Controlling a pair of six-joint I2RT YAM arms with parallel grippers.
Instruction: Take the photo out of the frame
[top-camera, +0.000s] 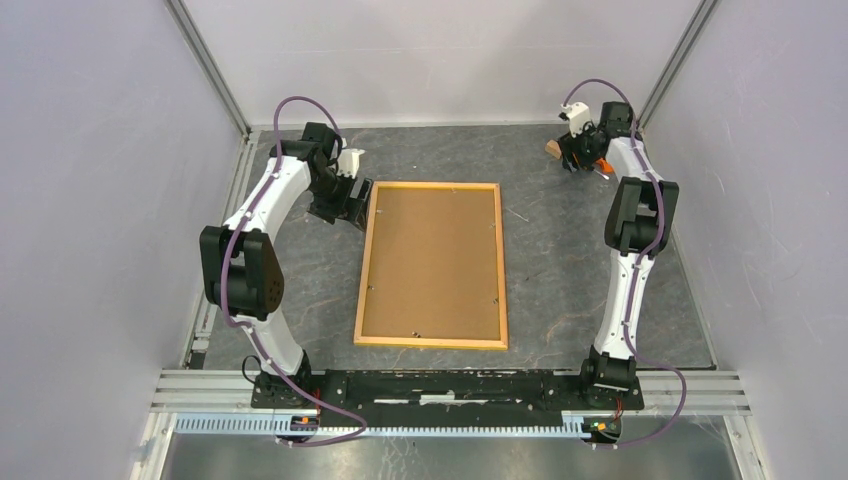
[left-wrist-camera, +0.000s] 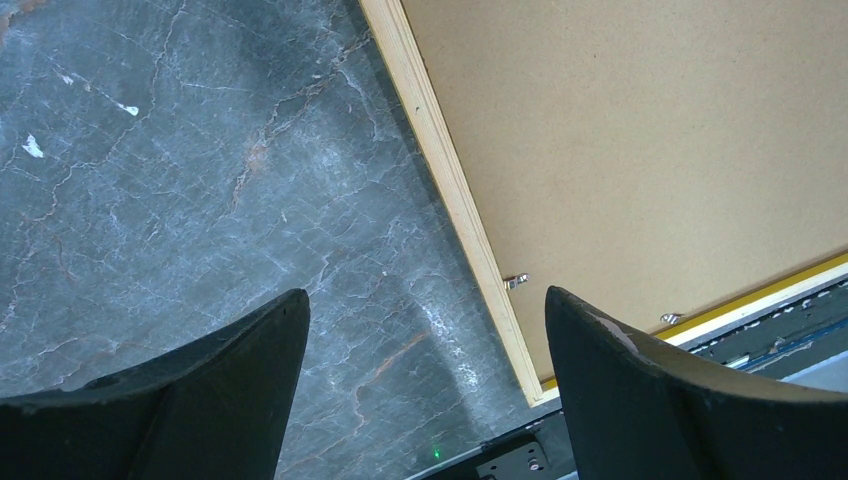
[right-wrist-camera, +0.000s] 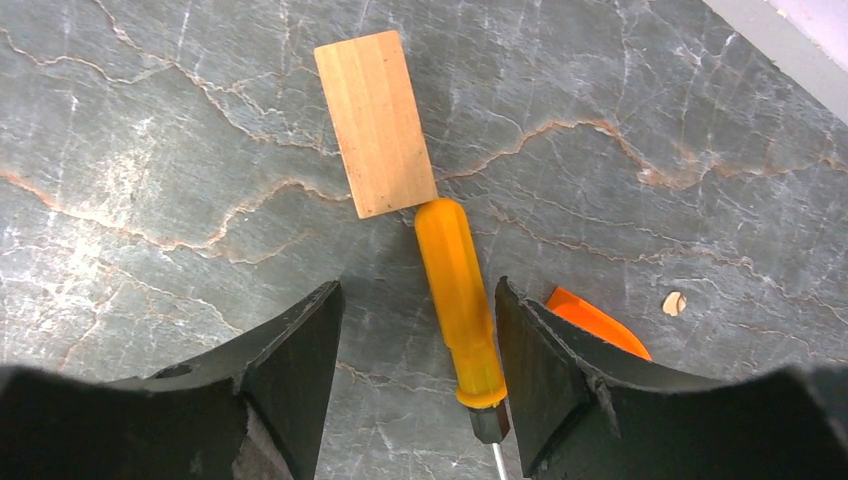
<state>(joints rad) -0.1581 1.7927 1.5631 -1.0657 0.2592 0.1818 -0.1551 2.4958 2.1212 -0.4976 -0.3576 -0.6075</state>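
The frame (top-camera: 361, 290) lies face down in the middle of the table, its brown back board (top-camera: 432, 260) facing up. In the left wrist view I see its light wood edge (left-wrist-camera: 450, 180), a strip of yellow front border (left-wrist-camera: 790, 280) and two small clips (left-wrist-camera: 515, 281). The photo is hidden under the board. My left gripper (top-camera: 352, 205) (left-wrist-camera: 425, 293) hangs open beside the frame's far left corner, holding nothing. My right gripper (top-camera: 578, 160) (right-wrist-camera: 418, 285) is at the far right, jaws open astride an orange-handled screwdriver (right-wrist-camera: 455, 290), a gap still showing on the left.
A small wooden block (right-wrist-camera: 375, 120) (top-camera: 553, 149) lies touching the screwdriver's handle end. An orange flat piece (right-wrist-camera: 595, 320) pokes out behind my right finger. Grey walls and metal rails (top-camera: 215, 75) enclose the marbled table.
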